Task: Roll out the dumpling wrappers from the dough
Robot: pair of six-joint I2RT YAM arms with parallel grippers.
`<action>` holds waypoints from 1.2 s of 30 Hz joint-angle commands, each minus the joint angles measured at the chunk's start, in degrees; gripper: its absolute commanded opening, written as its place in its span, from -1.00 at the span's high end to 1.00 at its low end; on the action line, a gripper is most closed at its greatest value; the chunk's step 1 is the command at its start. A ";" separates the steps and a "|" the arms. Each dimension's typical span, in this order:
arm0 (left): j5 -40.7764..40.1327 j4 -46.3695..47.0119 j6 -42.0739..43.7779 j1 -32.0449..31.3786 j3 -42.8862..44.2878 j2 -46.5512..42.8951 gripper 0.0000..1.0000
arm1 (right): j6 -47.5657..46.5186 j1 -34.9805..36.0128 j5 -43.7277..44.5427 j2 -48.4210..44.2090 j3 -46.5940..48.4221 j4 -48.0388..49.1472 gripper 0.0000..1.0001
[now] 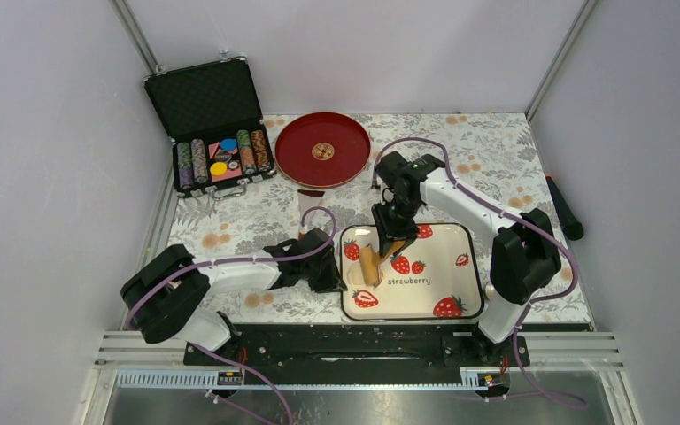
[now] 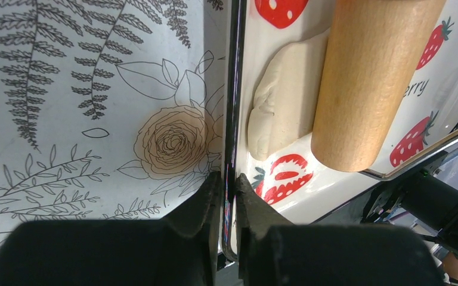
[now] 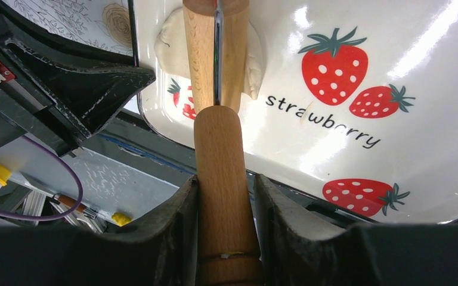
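From above, my left arm (image 1: 230,270) lies low across the flowered desk (image 1: 496,150), its wrist at the left edge of the strawberry tray (image 1: 460,235). My right arm (image 1: 469,199) rises from its base beside the tray's near right corner, bends back over the far rim and points down onto the tray's left part, where the tan roller (image 1: 369,264) lies. Only this view shows the red plate (image 1: 322,149) and the open chip case (image 1: 211,133) at the far side of the desk, well apart from the tray. From here I cannot make out the dough. My left wrist view shows what the top view hides: my left jaws are pinched narrow on the tray's dark rim (image 2: 234,89), one finger (image 2: 200,205) on the desk side and the other on the tray side. The dough (image 2: 283,101) is a pale flattened lump inside the tray just beyond that rim, with the roller (image 2: 370,83) lying over its far side. My right wrist view shows my right jaws clamped on the roller's wooden handle (image 3: 220,167), a finger (image 3: 185,205) pressed to each side. Beyond it, the roller's barrel (image 3: 200,53) sits on the dough (image 3: 170,42), which spreads out on both sides of it near the tray's (image 3: 393,59) left edge, beside the word "strawberry".
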 commanded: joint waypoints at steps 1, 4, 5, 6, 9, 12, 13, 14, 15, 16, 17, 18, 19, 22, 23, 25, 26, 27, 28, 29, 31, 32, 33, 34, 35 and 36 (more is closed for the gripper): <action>-3.97 -6.48 0.18 -0.15 -2.42 -0.46 1.00 | -2.18 -3.89 30.03 5.70 -6.53 -5.47 1.00; -4.10 -6.40 -0.12 -0.12 -2.57 -0.68 1.00 | -2.12 -5.08 30.22 5.45 -6.60 -5.63 1.00; -4.21 -6.39 -0.25 -0.08 -2.62 -0.73 1.00 | -2.15 -5.39 30.30 5.30 -6.58 -5.79 1.00; -4.18 -6.34 -0.33 -0.11 -2.65 -0.84 1.00 | -2.23 -5.67 30.58 5.13 -6.59 -5.92 1.00; -4.43 -6.21 -0.57 -0.05 -2.93 -1.08 1.00 | -2.21 -6.25 31.41 4.62 -6.89 -6.35 1.00; -4.55 -6.05 -0.75 -0.06 -3.09 -1.29 1.00 | -2.10 -6.92 31.96 4.12 -7.33 -6.51 1.00; -4.54 -6.01 -0.79 -0.02 -3.13 -1.35 1.00 | -2.19 -7.10 31.96 4.04 -7.52 -6.55 1.00; -4.60 -5.96 -0.84 -0.09 -3.22 -1.37 1.00 | -2.22 -7.23 31.93 3.95 -7.63 -6.69 1.00; -4.65 -5.93 -0.88 -0.10 -3.25 -1.48 1.00 | -2.26 -7.29 32.00 3.85 -7.65 -6.84 1.00; -4.68 -5.89 -0.93 -0.07 -3.35 -1.48 1.00 | -2.30 -7.32 32.04 3.77 -7.60 -7.16 1.00; -4.62 -5.91 -0.97 -0.14 -3.31 -1.48 1.00 | -2.27 -7.34 32.02 3.52 -7.55 -7.31 1.00; -4.69 -5.91 -1.05 -0.03 -3.37 -1.48 1.00 | -2.18 -7.41 32.13 3.31 -7.51 -7.43 1.00; -4.78 -5.91 -1.12 -0.02 -3.42 -1.54 1.00 | -2.13 -7.43 32.36 3.16 -7.37 -7.71 1.00; -4.90 -5.73 -1.32 -0.06 -3.61 -1.79 1.00 | -2.09 -7.64 32.91 2.83 -6.83 -8.68 1.00; -4.93 -5.74 -1.39 -0.04 -3.70 -1.83 1.00 | -2.08 -7.64 33.04 2.75 -6.71 -8.87 1.00; -4.96 -5.74 -1.41 -0.10 -3.70 -1.92 1.00 | -2.08 -7.82 33.57 2.57 -6.51 -9.21 1.00; -5.03 -5.65 -1.41 -0.04 -3.78 -1.92 1.00 | -2.01 -7.91 33.88 2.42 -6.50 -9.37 1.00; -4.98 -5.63 -1.41 -0.10 -3.75 -2.00 1.00 | -1.96 -7.99 34.06 2.29 -6.48 -9.49 1.00; -5.04 -5.60 -1.49 -0.10 -3.74 -2.01 1.00 | -1.86 -8.10 34.18 2.14 -6.50 -9.58 1.00; -5.05 -5.61 -1.50 -0.06 -3.83 -2.01 1.00 | -1.83 -8.13 34.47 2.02 -6.50 -9.75 1.00; -5.03 -5.58 -1.55 -0.05 -3.85 -2.08 1.00 | -1.79 -8.26 34.76 1.62 -6.58 -10.01 1.00; -5.01 -5.54 -1.58 -0.04 -3.83 -2.03 1.00 | -1.76 -8.30 34.89 1.36 -6.66 -10.06 1.00; -5.11 -5.56 -1.59 -0.05 -3.83 -2.09 1.00 | -1.75 -8.38 34.98 1.18 -6.68 -10.16 1.00; -5.12 -5.56 -1.59 -0.02 -3.87 -2.07 1.00 | -1.68 -8.44 35.15 0.89 -6.74 -10.25 1.00; -5.13 -5.56 -1.59 -0.06 -3.91 -2.07 1.00 | -1.56 -8.48 35.30 0.59 -6.83 -10.34 1.00; -5.14 -5.48 -1.59 -0.02 -3.92 -2.06 1.00 | -1.56 -8.57 35.33 0.34 -6.98 -10.40 1.00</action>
